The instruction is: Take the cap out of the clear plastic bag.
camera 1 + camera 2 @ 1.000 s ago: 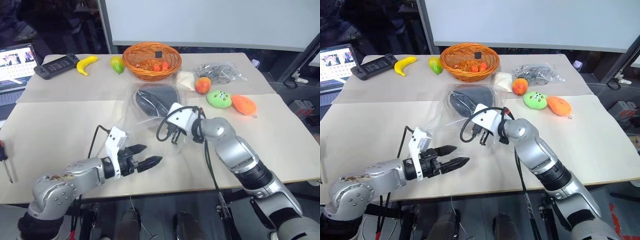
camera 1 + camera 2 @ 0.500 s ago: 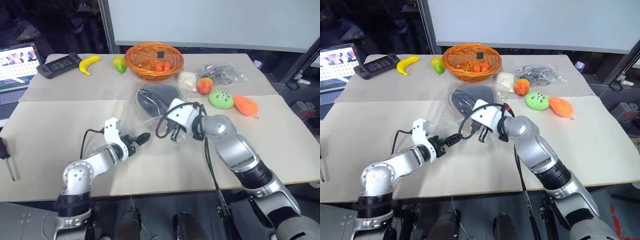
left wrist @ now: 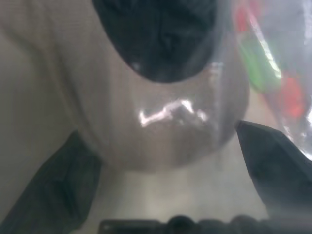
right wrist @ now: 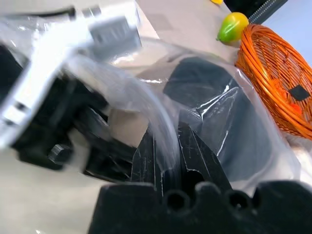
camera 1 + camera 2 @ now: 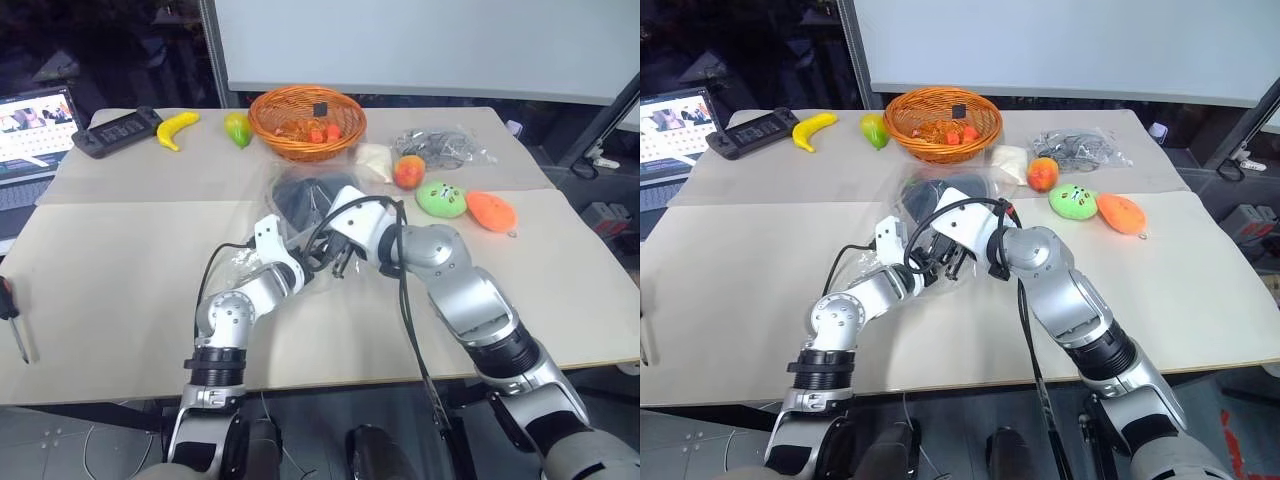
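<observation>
Right wrist view: right gripper [image 4: 165, 141] pinches a fold of the clear plastic bag [image 4: 229, 122], fingers pressed together. Cap [image 5: 305, 195] lies inside, dark lining up (near the orange basket [image 5: 307, 120]). Left gripper [image 5: 312, 262], fingers spread wide, sits at the bag's mouth.

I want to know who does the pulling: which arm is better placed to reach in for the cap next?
Probably the left. The left gripper has its jaws open, pointing at the cap inside the clear plastic bag. The right gripper is shut on the bag's film, holding it up.
</observation>
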Robot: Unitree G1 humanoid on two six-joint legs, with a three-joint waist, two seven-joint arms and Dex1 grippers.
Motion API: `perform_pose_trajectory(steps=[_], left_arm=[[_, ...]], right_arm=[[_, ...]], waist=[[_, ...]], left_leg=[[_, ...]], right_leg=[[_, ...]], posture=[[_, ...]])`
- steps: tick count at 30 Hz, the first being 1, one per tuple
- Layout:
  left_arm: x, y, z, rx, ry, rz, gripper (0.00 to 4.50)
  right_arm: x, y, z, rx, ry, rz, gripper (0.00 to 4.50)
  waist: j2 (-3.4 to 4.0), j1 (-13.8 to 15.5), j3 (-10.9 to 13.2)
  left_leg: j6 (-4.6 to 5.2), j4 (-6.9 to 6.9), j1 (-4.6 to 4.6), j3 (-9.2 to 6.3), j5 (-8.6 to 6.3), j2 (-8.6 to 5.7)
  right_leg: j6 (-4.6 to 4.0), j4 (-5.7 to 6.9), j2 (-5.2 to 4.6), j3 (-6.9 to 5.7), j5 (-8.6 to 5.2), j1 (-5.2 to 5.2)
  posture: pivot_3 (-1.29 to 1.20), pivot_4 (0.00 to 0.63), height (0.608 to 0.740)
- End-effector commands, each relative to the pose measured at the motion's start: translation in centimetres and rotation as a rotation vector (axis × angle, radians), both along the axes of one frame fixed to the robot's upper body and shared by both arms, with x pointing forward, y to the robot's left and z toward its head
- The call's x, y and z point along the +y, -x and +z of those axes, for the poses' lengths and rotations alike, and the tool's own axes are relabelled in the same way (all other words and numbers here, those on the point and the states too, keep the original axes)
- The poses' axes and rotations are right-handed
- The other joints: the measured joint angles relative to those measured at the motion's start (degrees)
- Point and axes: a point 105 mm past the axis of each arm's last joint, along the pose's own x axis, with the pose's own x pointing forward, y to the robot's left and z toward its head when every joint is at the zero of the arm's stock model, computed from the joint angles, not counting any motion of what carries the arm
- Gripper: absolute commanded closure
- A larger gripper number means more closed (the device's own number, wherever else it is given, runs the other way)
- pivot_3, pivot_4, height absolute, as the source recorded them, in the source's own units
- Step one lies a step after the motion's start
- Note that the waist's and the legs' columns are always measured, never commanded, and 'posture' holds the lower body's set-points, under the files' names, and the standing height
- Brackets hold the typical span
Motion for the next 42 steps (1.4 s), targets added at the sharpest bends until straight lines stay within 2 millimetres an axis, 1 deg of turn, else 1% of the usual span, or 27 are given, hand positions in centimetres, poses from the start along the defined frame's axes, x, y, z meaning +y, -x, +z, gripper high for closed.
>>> perform_pose_trajectory(steps=[1, 5, 7, 8, 14, 17, 21, 23, 25, 26, 29, 32, 33, 35, 37, 42], left_arm=[[0.2, -0.8, -0.7, 0.044, 0.061, 0.068, 0.0], [0.3, -0.7, -1.9, 0.113, 0.103, 0.098, 0.0], [0.4, -0.4, -1.9, 0.117, 0.126, 0.099, 0.54], [0.5, -0.3, -1.8, 0.12, 0.146, 0.104, 0.69], [0.9, -0.4, -1.6, 0.11, 0.143, 0.114, 2.95], [0.6, -0.3, -1.6, 0.106, 0.146, 0.104, 4.01], [0.4, -0.3, -1.0, 0.069, 0.158, 0.086, 4.01], [0.0, 0.0, 0.4, 0.0, 0.195, 0.04, 4.01], [-0.1, 1.0, 2.3, -0.069, 0.252, -0.045, 4.01], [0.2, 1.4, 2.9, -0.089, 0.266, -0.069, 4.01], [2.0, 2.9, 3.9, -0.122, 0.292, -0.104, 4.01], [3.9, 4.2, 5.2, -0.143, 0.372, -0.103, 4.01], [4.8, 4.7, 5.9, -0.149, 0.428, -0.088, 4.01], [6.0, 6.0, 6.6, -0.148, 0.488, -0.092, 4.01], [6.3, 7.1, 6.4, -0.12, 0.461, -0.117, 4.01], [7.0, 9.2, 4.7, -0.005, 0.425, -0.151, 4.01]], right_arm=[[0.3, 0.6, 2.1, -0.067, -0.028, 0.026, 4.45], [0.2, 0.5, 2.0, -0.067, -0.024, 0.021, 4.45], [0.1, 0.4, 2.0, -0.068, -0.02, 0.019, 4.5], [0.1, 0.3, 2.0, -0.07, -0.02, 0.017, 4.5], [0.0, 0.2, 1.9, -0.07, -0.013, 0.015, 4.5], [0.1, 0.2, 1.9, -0.071, -0.009, 0.015, 4.5], [0.0, 0.1, 1.8, -0.073, -0.002, 0.014, 4.5], [0.0, 0.1, 1.7, -0.072, 0.0, 0.013, 4.5], [0.0, 0.1, 1.6, -0.071, 0.007, 0.013, 4.5], [0.1, 0.2, 1.6, -0.072, 0.008, 0.013, 4.5], [0.0, 0.2, 1.5, -0.072, 0.009, 0.011, 4.5], [-0.1, 0.2, 1.3, -0.072, 0.015, 0.009, 4.5], [-0.1, 0.2, 1.3, -0.071, 0.017, 0.009, 4.5], [-0.1, 0.2, 1.2, -0.071, 0.019, 0.009, 4.5], [-0.1, 0.2, 1.1, -0.071, 0.02, 0.01, 4.5], [0.0, 0.1, 0.9, -0.074, 0.027, 0.01, 4.5]], waist=[[0.0, 0.0, 0.0], [0.0, -0.04, 0.0], [0.0, -0.05, 0.0], [0.0, -0.07, 0.0], [0.0, -0.11, 0.0], [0.0, -0.09, 0.0], [0.0, -0.11, 0.0], [0.0, -0.13, 0.0], [0.0, -0.21, 0.0], [0.0, -0.27, 0.0], [0.0, -0.42, 0.0], [0.01, -0.62, 0.0], [0.01, -0.58, 0.0], [0.0, -0.46, 0.0], [0.0, -0.5, 0.0], [0.01, -0.23, 0.0]], left_leg=[[0.0, 0.01, 0.02, 0.0, 0.0, 0.0], [0.0, 0.01, 0.16, -0.01, 0.0, 0.0], [0.0, 0.01, 0.18, -0.02, 0.0, 0.0], [0.0, 0.01, 0.19, -0.02, 0.0, 0.0], [0.0, -0.02, 0.19, -0.03, 0.0, 0.0], [0.0, -0.04, 0.19, -0.03, 0.0, 0.0], [0.0, -0.03, 0.19, -0.03, 0.0, 0.0], [0.0, -0.04, 0.19, -0.03, 0.0, 0.0], [0.0, -0.08, 0.19, -0.03, 0.0, 0.0], [0.0, -0.12, 0.18, -0.03, 0.0, 0.0], [-0.01, -0.17, 0.17, -0.04, -0.01, 0.01], [-0.01, -0.17, 0.17, -0.04, -0.01, 0.03], [-0.01, -0.16, 0.17, -0.05, -0.01, 0.03], [-0.01, -0.13, 0.17, -0.05, -0.01, 0.03], [-0.01, -0.13, 0.17, -0.06, -0.01, 0.05], [-0.01, -0.12, 0.17, -0.07, -0.01, 0.03]], right_leg=[[0.0, 0.0, 0.0, -0.01, 0.0, 0.04], [0.02, -0.04, 0.0, -0.03, 0.0, 0.21], [0.02, -0.05, 0.0, -0.04, 0.0, 0.25], [0.03, -0.07, 0.0, -0.04, 0.0, 0.28], [0.03, -0.12, 0.0, -0.05, 0.0, 0.28], [0.03, -0.14, 0.0, -0.05, 0.0, 0.28], [0.04, -0.15, 0.0, -0.05, 0.0, 0.29], [0.04, -0.16, 0.0, -0.06, 0.0, 0.29], [0.04, -0.21, 0.0, -0.05, 0.0, 0.28], [0.03, -0.24, 0.0, -0.06, 0.0, 0.28], [0.03, -0.29, 0.0, -0.05, 0.0, 0.26], [0.03, -0.29, 0.0, -0.04, 0.0, 0.25], [0.03, -0.29, 0.0, -0.05, 0.0, 0.25], [0.06, -0.3, -0.02, -0.05, 0.02, 0.27], [0.07, -0.31, -0.04, -0.04, 0.02, 0.28], [0.07, -0.31, -0.05, -0.05, 0.03, 0.3]], posture=[[0.0, 0.15, 0.74], [0.0, 0.15, 0.74], [0.0, 0.15, 0.74], [0.0, 0.15, 0.74], [0.0, 0.15, 0.74], [0.0, 0.15, 0.74], [0.0, 0.15, 0.74], [0.0, 0.15, 0.74], [0.0, 0.15, 0.74], [0.0, 0.15, 0.74], [0.0, 0.15, 0.74], [0.0, 0.15, 0.74], [0.0, 0.15, 0.74], [0.0, 0.15, 0.74], [0.0, 0.15, 0.74], [0.0, 0.15, 0.74]])
